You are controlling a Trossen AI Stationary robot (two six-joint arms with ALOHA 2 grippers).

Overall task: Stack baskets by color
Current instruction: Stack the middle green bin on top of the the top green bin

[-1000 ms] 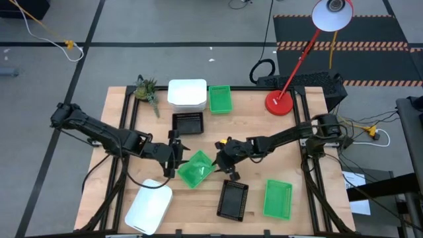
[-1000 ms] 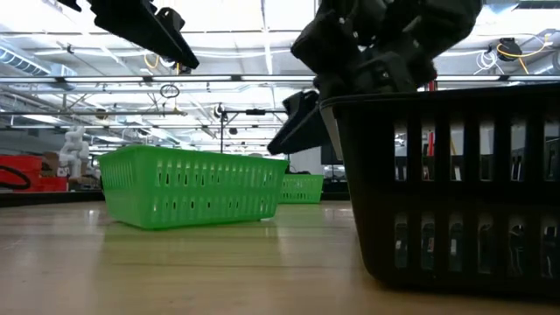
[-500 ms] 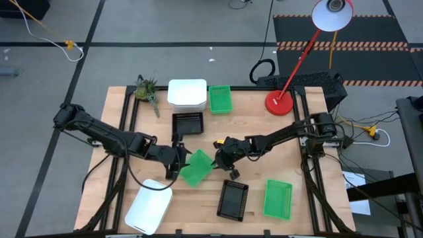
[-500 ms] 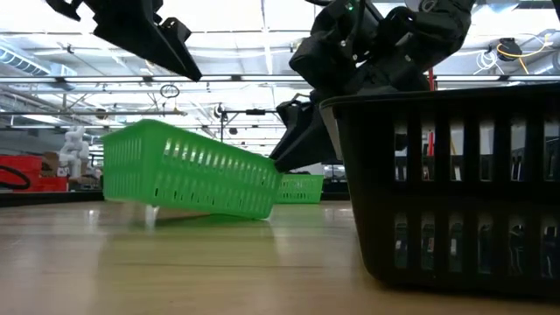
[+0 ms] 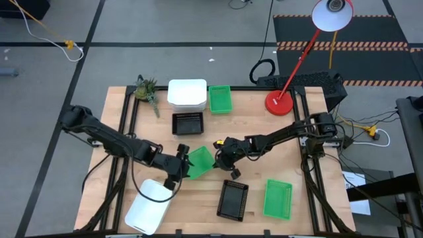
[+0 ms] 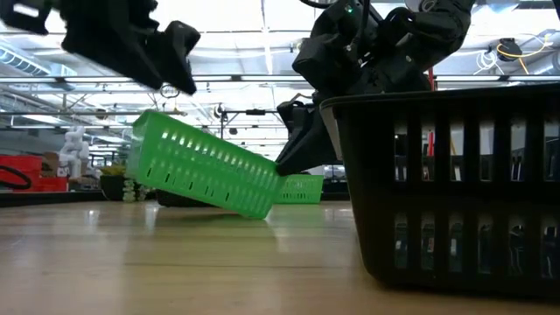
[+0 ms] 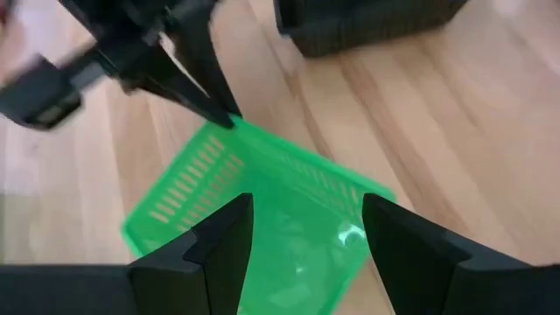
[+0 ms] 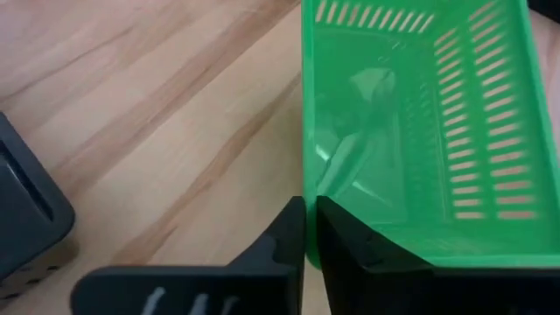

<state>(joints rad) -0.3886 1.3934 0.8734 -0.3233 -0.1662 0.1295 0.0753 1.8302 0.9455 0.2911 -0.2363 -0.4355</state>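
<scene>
Right tool [image 8: 304,229] clenched on rim of green mesh basket [image 5: 199,162], mid-desk, tilted, one edge down; left tool [image 7: 306,229] released above it. We'd lift level, keep rim pinched, clear black basket [image 5: 232,199]

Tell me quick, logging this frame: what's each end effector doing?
Left end effector: open, holding nothing, just beside the tilted green basket.
Right end effector: closed on that basket's rim, tipping it up.
</scene>
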